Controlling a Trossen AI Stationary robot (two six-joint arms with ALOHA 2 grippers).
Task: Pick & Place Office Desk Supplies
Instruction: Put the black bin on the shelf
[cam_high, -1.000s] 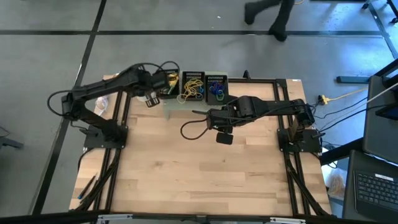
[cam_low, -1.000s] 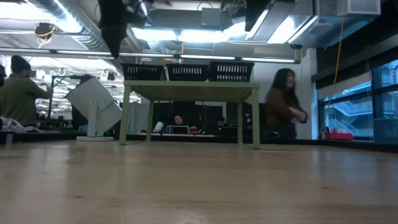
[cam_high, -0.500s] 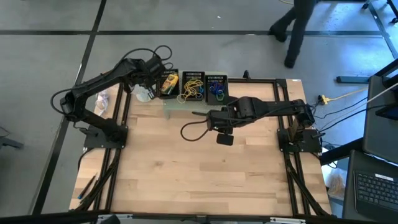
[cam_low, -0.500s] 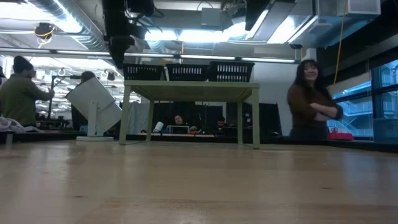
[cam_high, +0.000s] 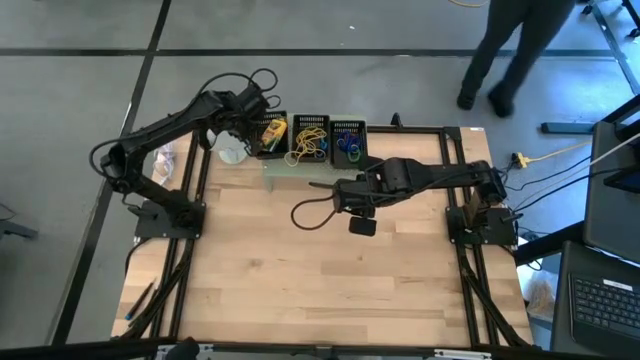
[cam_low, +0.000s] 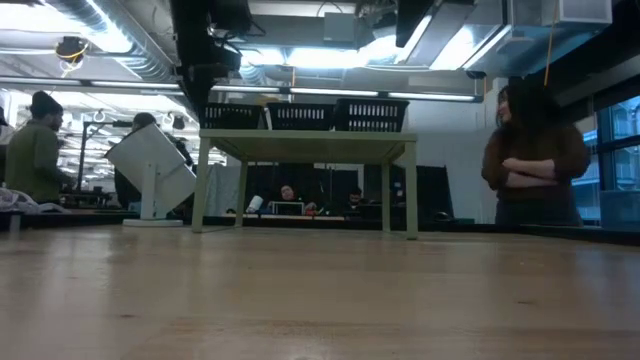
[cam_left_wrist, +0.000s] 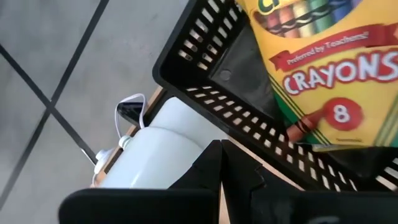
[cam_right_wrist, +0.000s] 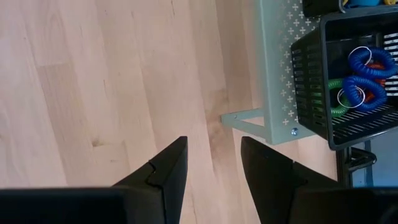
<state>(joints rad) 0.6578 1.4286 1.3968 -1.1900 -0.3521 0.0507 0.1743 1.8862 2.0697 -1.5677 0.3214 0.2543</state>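
Crayons, a yellow box (cam_left_wrist: 323, 62), are lying in the leftmost of three black mesh trays (cam_high: 272, 135); tan rubber bands (cam_high: 309, 137) are filling the middle tray (cam_high: 310, 121); blue, green and red coil rings (cam_right_wrist: 359, 78) are sitting in the rightmost tray (cam_right_wrist: 317, 87); all three trays are standing in a row on a pale green perforated stand (cam_right_wrist: 273, 68) at the far edge of the table (cam_high: 330, 290).

Left gripper (cam_left_wrist: 222, 158) is hanging just outside the crayon tray's outer wall, near the table's far left corner, with its fingers pressed together and gripping nothing; a white object (cam_left_wrist: 158, 146) is showing just beyond its tips, beside the tray.

Right gripper (cam_right_wrist: 211, 155) is hovering over bare wood just in front of the stand, toward the middle of the table; its fingers are standing partly apart with nothing between them.

Beyond the far edge, a person (cam_low: 535, 160) is standing with arms folded, and another person (cam_low: 35, 150) is standing off to the other side.
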